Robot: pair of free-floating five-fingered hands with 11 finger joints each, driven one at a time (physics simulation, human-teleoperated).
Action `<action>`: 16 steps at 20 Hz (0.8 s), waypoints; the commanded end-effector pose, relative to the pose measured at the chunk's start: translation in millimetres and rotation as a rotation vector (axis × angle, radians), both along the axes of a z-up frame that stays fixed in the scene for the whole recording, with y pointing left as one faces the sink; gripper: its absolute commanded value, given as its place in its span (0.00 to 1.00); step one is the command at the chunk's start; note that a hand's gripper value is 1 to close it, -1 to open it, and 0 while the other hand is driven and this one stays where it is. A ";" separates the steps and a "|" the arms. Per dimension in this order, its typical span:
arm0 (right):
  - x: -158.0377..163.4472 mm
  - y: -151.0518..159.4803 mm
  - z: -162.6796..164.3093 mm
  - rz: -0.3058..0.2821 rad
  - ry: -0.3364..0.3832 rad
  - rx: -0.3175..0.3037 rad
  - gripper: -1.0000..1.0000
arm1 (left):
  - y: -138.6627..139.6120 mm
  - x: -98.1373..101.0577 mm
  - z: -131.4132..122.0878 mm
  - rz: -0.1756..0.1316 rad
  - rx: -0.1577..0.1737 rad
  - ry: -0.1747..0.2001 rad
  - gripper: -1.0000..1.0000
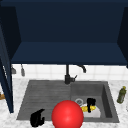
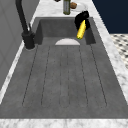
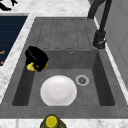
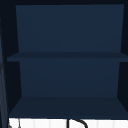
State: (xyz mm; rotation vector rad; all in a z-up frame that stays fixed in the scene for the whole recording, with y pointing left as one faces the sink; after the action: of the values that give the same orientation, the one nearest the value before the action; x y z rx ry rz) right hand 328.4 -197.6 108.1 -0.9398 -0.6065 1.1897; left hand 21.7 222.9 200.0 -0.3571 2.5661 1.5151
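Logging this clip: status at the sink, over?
Right hand shut on yellow banana above round white plate in grey sink basin. Left hand idle at drainboard's front edge.

Yellow banana in the black right hand, white plate below, grey sink, big red ball, navy cabinet.

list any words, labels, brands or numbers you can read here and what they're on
None can be read. The green bottle on the counter right of the sink shows no legible label. The banana held by the right hand over the plate, the red ball, the faucet and the open cabinet carry no lettering. The left hand is bare too.
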 end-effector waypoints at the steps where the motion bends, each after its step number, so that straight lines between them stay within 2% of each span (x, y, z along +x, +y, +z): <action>1: 10.2 -4.0 -30.9 0.094 -0.008 -0.024 1.00 | 0.0 0.0 0.0 0.000 0.000 0.000 0.50; 3: 18.9 0.2 -45.9 0.107 -0.031 -0.045 1.00 | 0.0 0.0 0.0 0.000 0.000 0.000 0.50; 10: 41.9 0.3 -97.8 0.093 -0.051 -0.032 1.00 | 0.0 0.0 0.0 0.000 0.000 0.000 0.50; 13: 53.2 -5.5 -110.7 0.082 -0.070 -0.001 1.00 | 0.0 0.0 0.0 0.000 0.000 0.000 0.50; 14: 63.7 -10.7 -108.7 0.056 -0.074 0.013 1.00 | 0.0 0.0 0.0 0.000 0.000 0.000 0.50; 16: 72.6 -14.5 -115.1 0.060 -0.071 0.026 1.00 | 0.0 0.0 0.0 0.000 0.000 0.000 0.50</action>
State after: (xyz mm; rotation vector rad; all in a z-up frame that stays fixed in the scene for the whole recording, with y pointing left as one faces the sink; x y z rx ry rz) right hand 381.6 -202.4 -5.0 -0.9227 -0.6364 1.2125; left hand 21.7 222.9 200.0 -0.3571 2.5661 1.5151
